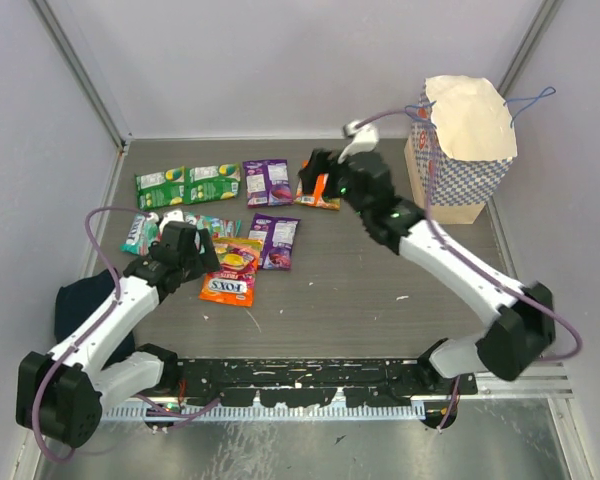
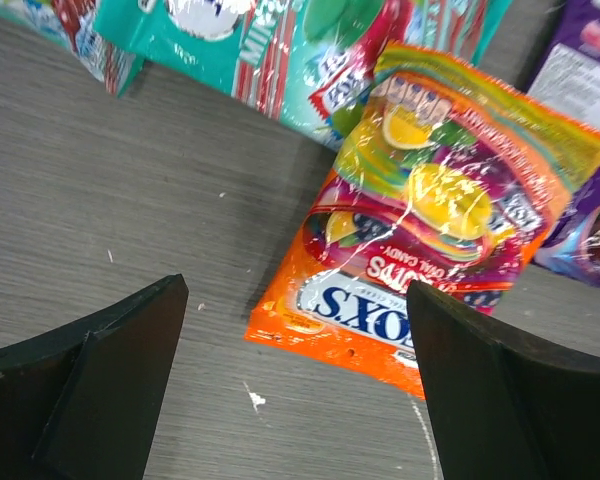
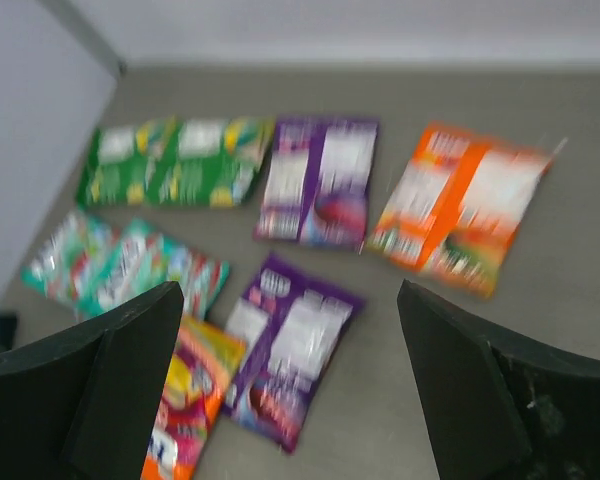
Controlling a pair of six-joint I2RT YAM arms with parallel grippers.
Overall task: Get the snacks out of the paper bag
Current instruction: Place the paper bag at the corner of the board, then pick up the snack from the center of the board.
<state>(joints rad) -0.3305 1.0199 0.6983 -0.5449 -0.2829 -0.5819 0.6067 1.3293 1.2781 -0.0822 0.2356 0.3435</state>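
Observation:
The paper bag (image 1: 462, 160) stands upright at the back right, its cream inside showing. Several snacks lie flat on the table: two green packets (image 1: 187, 185), a purple one (image 1: 268, 182), an orange one (image 1: 322, 196), teal ones (image 1: 140, 232), a second purple one (image 1: 277, 240) and an orange-yellow one (image 1: 230, 276). My left gripper (image 2: 295, 385) is open just above the table, at the left edge of the orange-yellow packet (image 2: 420, 240), holding nothing. My right gripper (image 3: 290, 390) hovers open and empty over the packets, above the orange one (image 3: 460, 205).
A dark blue cloth (image 1: 80, 305) lies at the left edge beside the left arm. Grey walls close in the table at the back and both sides. A black rail (image 1: 380, 375) runs along the near edge between the arm bases.

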